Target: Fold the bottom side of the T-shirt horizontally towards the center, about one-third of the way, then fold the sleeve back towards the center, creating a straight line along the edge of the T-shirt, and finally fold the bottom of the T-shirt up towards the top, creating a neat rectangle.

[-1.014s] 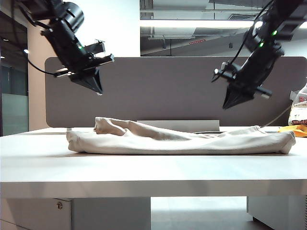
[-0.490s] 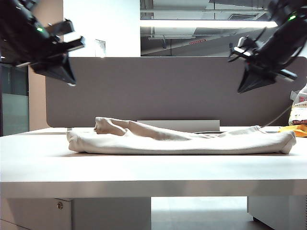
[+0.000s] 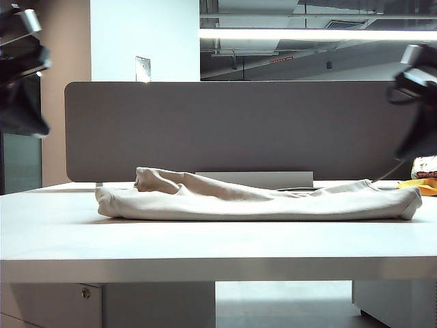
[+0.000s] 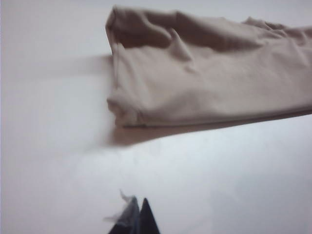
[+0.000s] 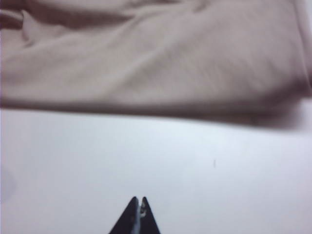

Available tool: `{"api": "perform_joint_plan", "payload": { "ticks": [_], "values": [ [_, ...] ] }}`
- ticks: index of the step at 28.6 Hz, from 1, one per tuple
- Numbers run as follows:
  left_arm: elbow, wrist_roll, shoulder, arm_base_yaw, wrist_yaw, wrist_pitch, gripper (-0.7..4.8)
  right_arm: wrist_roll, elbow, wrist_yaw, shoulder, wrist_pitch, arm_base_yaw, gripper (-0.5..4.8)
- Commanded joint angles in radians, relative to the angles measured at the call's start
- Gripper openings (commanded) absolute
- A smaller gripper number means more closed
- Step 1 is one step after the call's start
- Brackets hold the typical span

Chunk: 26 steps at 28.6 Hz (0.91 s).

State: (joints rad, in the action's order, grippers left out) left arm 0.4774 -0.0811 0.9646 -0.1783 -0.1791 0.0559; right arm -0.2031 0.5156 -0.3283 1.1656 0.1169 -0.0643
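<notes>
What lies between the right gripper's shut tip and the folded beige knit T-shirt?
Only bare white table: the right wrist view shows nothing between the right gripper and the beige T-shirt.

the t-shirt (image 3: 259,199) lies folded in a long strip across the middle of the desk (image 3: 205,249), with a divider panel (image 3: 239,130) standing behind it. left gripper (image 3: 24,113) hangs up off the far left edge, right gripper (image 3: 418,140) off the far right, both well clear of the shirt
</notes>
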Motion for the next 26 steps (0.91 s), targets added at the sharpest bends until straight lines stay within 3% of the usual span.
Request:
{"api": "perform_joint_plan", "payload": {
  "ticks": [1, 10, 19, 26],
  "values": [
    [-0.103, -0.029, -0.108, 0.002, 0.004, 0.021, -0.06, -0.012, -0.115, -0.003, -0.101, 0.058, -0.004, -0.07],
    [-0.355, -0.162, -0.403, 0.002, 0.005, -0.005, -0.06, -0.108, -0.426, 0.035, -0.349, 0.209, -0.004, -0.07],
    [-0.401, -0.151, -0.554, 0.002, 0.108, -0.177, -0.06, -0.110, -0.510, 0.098, -0.467, 0.148, -0.003, -0.06],
    [-0.401, -0.151, -0.554, 0.002, 0.040, -0.181, -0.05, -0.106, -0.510, 0.109, -0.466, 0.142, -0.004, -0.06]
  ]
}}
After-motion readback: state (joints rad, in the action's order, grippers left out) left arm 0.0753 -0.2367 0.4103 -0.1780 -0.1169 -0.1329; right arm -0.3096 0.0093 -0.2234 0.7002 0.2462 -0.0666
